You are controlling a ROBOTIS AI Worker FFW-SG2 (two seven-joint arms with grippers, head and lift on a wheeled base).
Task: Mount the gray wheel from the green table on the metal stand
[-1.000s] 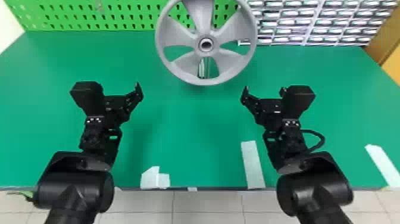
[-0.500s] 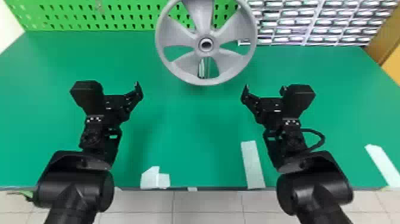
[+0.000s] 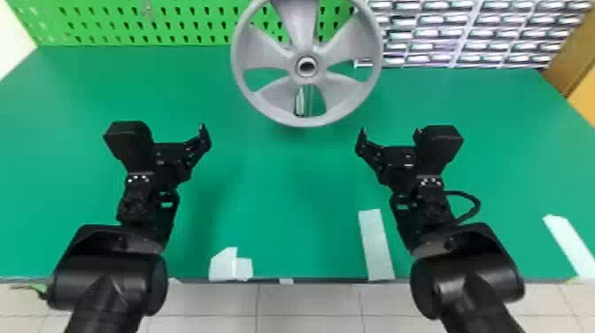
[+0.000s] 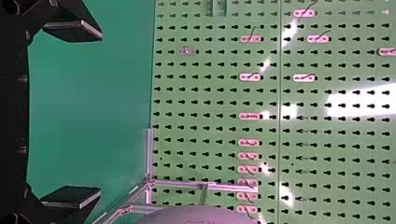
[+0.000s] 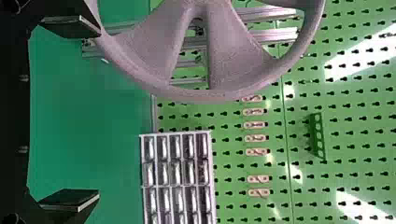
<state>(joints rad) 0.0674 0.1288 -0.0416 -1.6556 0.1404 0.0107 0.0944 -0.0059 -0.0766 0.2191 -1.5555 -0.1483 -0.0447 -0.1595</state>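
Upright at the back centre of the green table (image 3: 283, 186), the gray wheel (image 3: 276, 104) stands at the metal stand (image 3: 310, 99), which shows through its spokes. My left gripper (image 3: 175, 133) is open and empty, nearer than the wheel and to its left. On the other side, my right gripper (image 3: 390, 133) is also open and empty. In the left wrist view, the left gripper (image 4: 100, 114) has widely parted fingers; stand bars (image 4: 177, 184) and the wheel's rim (image 4: 201, 217) lie beyond. The right wrist view has the right gripper (image 5: 99, 113) apart from the wheel (image 5: 154, 51), with stand bars (image 5: 280, 35) behind it.
A green pegboard (image 3: 177, 24) rises along the table's back edge, with hooks (image 4: 250, 116) on it. Right of the wheel stands a rack of small bins (image 3: 460, 33). White tape strips (image 3: 376, 245) lie near the front edge.
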